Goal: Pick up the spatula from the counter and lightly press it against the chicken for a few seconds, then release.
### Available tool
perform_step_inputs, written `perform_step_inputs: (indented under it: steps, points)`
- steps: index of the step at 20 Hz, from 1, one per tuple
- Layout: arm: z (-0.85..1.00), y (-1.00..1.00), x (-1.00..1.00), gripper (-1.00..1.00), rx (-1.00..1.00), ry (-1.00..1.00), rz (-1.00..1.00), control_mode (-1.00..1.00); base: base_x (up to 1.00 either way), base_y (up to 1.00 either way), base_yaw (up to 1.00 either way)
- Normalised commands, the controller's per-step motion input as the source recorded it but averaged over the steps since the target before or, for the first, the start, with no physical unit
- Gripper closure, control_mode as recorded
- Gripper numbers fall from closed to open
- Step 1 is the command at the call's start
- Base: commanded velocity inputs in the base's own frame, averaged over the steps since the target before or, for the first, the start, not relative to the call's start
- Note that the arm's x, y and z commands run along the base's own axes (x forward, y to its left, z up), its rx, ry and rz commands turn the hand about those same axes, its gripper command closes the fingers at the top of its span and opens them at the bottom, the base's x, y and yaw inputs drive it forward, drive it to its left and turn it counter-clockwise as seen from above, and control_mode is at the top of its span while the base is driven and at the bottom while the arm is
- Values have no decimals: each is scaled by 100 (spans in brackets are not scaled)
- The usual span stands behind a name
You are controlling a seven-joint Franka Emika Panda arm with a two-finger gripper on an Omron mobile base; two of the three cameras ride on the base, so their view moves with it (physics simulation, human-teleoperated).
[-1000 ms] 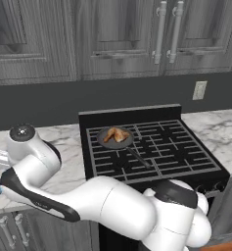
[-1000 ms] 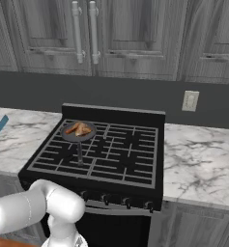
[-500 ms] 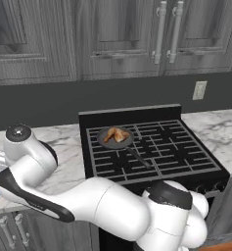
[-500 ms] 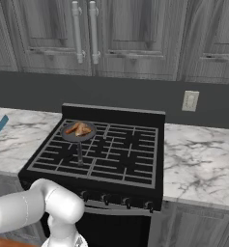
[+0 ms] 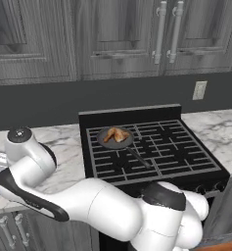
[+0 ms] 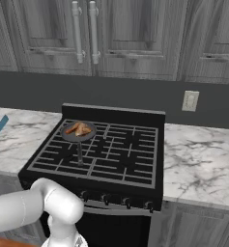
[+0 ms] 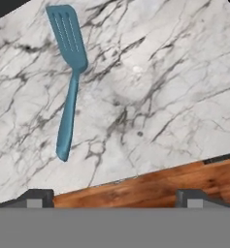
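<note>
Now | spatula [image 7: 72,97]: teal, slotted, apparently flat on marble counter [image 7: 174,97] | tool [image 7: 115,199]: apart, empty

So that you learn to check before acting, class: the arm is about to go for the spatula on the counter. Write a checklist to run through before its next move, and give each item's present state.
1. Claw open: ok, its tips stand wide apart.
2. Spatula free to take: ok, it lies flat on the marble counter with nothing on it.
3. Claw lined up over the handle: not ok, the spatula sits left of centre in the hand view.
4. Height above the counter: cannot tell.
5. Chicken in place: ok, it lies in the pan on the stove.
</note>
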Motion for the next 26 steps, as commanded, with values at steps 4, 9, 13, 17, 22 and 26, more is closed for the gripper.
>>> perform_step_inputs:
  steps: [4, 9, 13, 17, 22, 26]
  points:
    - [-9, 8, 16, -100, 0, 4, 0, -100, 0, 0, 0]
    - [-4, 14, 22, -100, 0, 3, 0, -100, 0, 0, 0]
    - [-8, 13, 18, -100, 0, 3, 0, -100, 0, 0, 0]
    - [-12, 7, 9, -100, 0, 4, 0, -100, 0, 0, 0]
    - [-16, 10, 4, -100, 0, 3, 0, -100, 0, 0, 0]
    - [-15, 9, 1, -100, 0, 2, 0, -100, 0, 0, 0]
